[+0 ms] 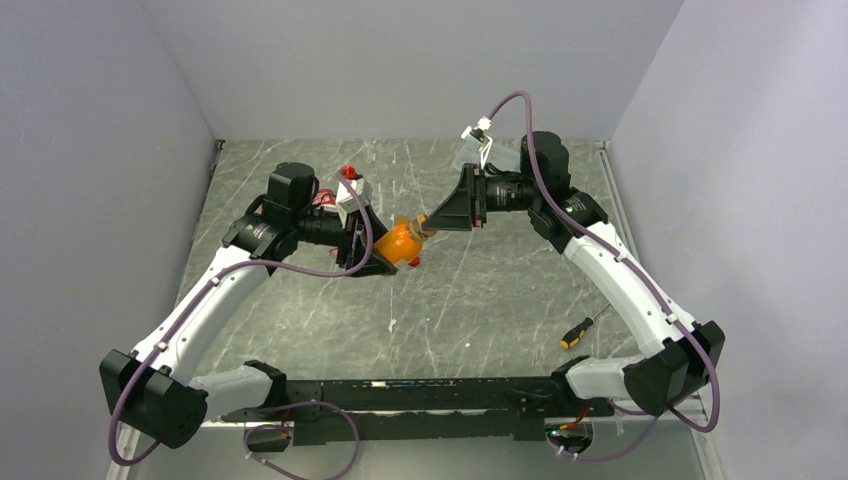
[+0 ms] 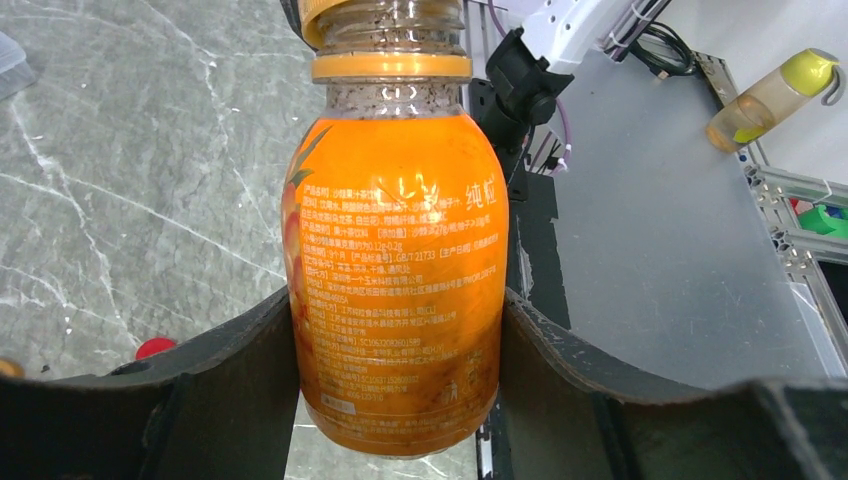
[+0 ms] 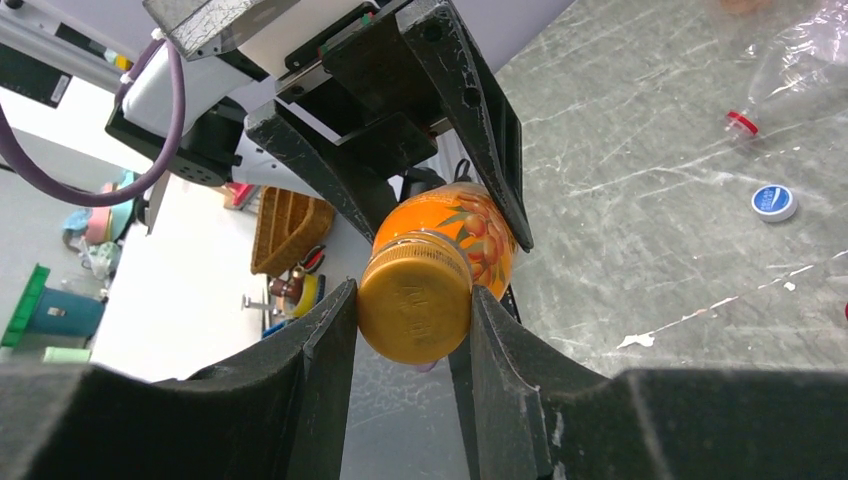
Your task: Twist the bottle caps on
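A grey marbled table [image 1: 470,310] spreads below two white-and-black arms that reach in from either side and meet above its middle. The left gripper [image 1: 392,252] has its jaws about half spread and pressed to the sides of a stubby orange plastic bottle [image 2: 400,250] with a printed label, which it holds clear of the table, lying roughly level with its neck toward the other arm. The right gripper [image 1: 431,226] is narrower set, its two fingers clamped on the round orange plastic cap [image 3: 413,305] sitting over the bottle's mouth; how far it is threaded on cannot be told. A clear plastic bottle [image 3: 800,70] with a red neck ring lies on its side on the table, well apart from the held one. A yellow-and-black-handled screwdriver [image 1: 583,330] lies near the right arm's forearm. Loose on the marble are a blue round cap with a white mark [image 3: 773,202] just beside the clear bottle, and a small red cap [image 2: 155,348] under the held bottle.
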Controlling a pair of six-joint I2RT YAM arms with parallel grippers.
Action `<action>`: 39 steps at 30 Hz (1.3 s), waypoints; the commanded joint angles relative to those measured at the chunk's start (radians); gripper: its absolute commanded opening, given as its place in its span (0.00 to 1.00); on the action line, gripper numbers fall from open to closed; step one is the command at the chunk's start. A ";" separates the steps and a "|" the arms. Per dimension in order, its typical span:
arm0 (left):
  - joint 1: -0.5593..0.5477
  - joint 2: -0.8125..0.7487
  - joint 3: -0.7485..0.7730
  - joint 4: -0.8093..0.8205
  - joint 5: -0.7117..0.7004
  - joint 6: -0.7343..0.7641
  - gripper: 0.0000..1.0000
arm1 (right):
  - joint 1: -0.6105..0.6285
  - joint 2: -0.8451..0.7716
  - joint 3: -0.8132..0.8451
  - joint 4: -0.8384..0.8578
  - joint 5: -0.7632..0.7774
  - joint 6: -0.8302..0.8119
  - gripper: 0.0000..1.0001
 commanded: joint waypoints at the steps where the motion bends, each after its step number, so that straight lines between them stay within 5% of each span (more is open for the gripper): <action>1: 0.000 -0.010 0.013 0.044 0.034 0.019 0.03 | 0.038 0.005 0.051 -0.038 -0.010 -0.059 0.32; 20: -0.001 -0.030 -0.022 0.138 -0.128 -0.082 0.00 | 0.119 0.047 0.136 -0.258 0.109 -0.205 0.32; 31: -0.040 -0.104 -0.085 0.321 -0.484 -0.083 0.00 | 0.124 0.120 0.149 -0.306 0.228 -0.075 0.31; 39: -0.212 -0.084 -0.087 0.409 -0.894 0.045 0.00 | 0.121 0.188 0.163 -0.321 0.403 0.134 0.27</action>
